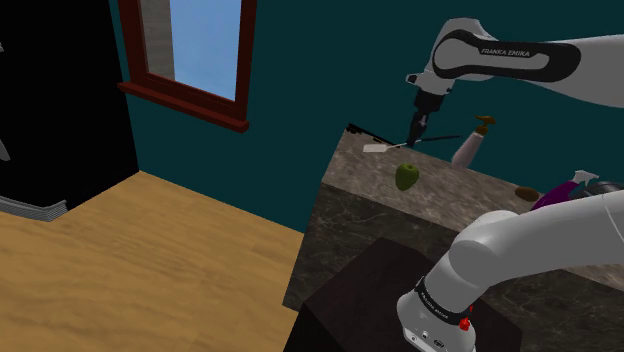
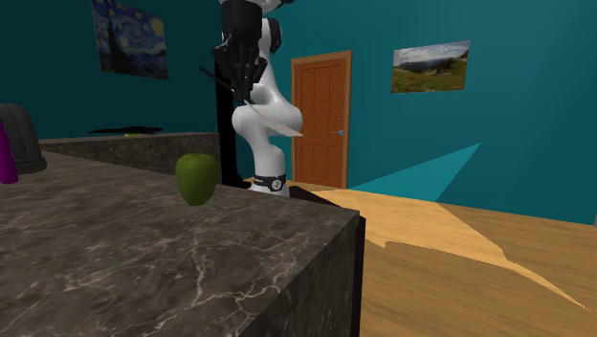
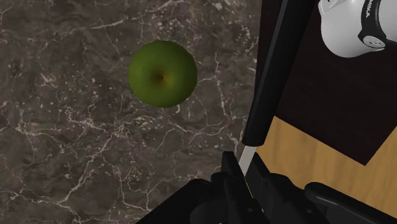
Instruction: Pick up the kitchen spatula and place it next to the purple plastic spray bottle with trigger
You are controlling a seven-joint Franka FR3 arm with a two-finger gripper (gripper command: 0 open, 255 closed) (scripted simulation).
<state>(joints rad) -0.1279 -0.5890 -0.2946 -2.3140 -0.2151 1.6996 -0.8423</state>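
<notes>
My gripper hangs above the dark marble counter, shut on the spatula. The spatula has a pale blade and a long black handle; the fingers clasp its thin neck, and it is held clear of the stone. In the second exterior view the gripper is high above the counter, with the black handle sticking out sideways. The purple spray bottle stands at the counter's right in the shoulder view, partly hidden behind my arm; a purple sliver shows it again.
A green apple lies on the counter just below the gripper. A white bottle with a brownish pump stands behind it, and a small brown object lies near the purple bottle. A dark grey rounded object stands beside the purple sliver.
</notes>
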